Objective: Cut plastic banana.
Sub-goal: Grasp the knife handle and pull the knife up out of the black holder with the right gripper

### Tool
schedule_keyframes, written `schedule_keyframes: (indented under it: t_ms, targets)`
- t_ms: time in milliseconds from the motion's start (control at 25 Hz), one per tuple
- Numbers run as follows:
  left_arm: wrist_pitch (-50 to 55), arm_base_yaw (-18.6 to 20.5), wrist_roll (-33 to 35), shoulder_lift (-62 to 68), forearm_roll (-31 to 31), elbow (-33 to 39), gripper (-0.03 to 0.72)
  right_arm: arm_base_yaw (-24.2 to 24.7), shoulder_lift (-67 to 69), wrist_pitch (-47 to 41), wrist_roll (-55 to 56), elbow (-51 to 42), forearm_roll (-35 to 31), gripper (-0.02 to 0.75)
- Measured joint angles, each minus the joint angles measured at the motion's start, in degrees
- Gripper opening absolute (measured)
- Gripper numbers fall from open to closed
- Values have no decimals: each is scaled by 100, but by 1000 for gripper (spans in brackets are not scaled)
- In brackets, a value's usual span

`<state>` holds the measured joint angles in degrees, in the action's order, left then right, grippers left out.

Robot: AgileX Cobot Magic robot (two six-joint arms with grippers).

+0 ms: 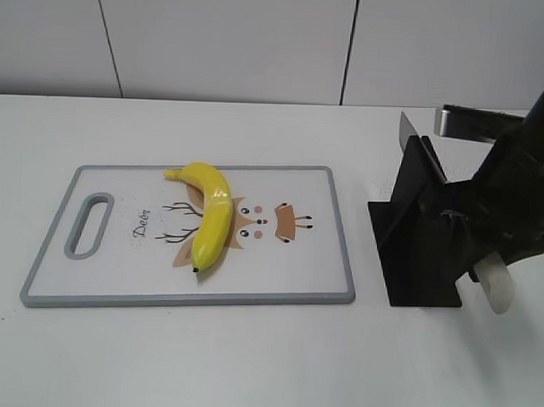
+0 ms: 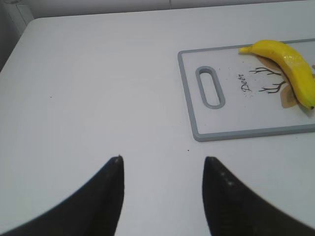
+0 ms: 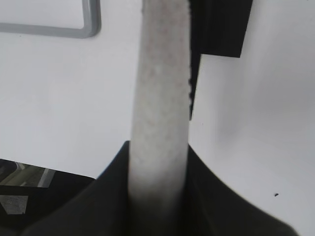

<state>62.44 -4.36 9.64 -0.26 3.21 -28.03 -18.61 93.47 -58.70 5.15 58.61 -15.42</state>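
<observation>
The plastic banana (image 1: 213,215) is bright yellow and lies across the middle of the white cutting board (image 1: 188,299), dark tip toward the front edge. It also shows in the left wrist view (image 2: 290,64), on the board (image 2: 236,133). My right gripper (image 3: 158,152) is shut on the white knife handle (image 3: 160,98), at the black knife stand (image 1: 423,236) right of the board. The handle's end (image 1: 499,290) sticks out below the arm. My left gripper (image 2: 162,162) is open and empty over bare table, left of the board.
The board has a grey rim and a handle slot (image 2: 210,87) at its left end. A grey blade end (image 1: 407,128) rises above the stand. The wall lies behind my right arm. White table all around.
</observation>
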Motion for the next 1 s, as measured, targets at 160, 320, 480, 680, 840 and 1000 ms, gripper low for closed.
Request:
schedule_keyframes:
  t_ms: [160,320,480,680,840,1000]
  targets:
    - [0,0,0,0,0,0,479,0,-295,-71,38,156,17,182]
    - [0,0,0,0,0,0,479,0,-752,-164,25,403,16,175]
    - [0,0,0,0,-5,0,479,0,-1168,-324,23,691,16,170]
    - [-88,0,0,0,-5,-18,479,0,-1458,-343,-36,1226,25,169]
    - [-267,0,0,140,99,-83,479,0,-1464,-349,-590,1630,43,169]
    - [-550,0,243,1050,357,-259,479,0,-1456,-318,-1456,1925,54,169]
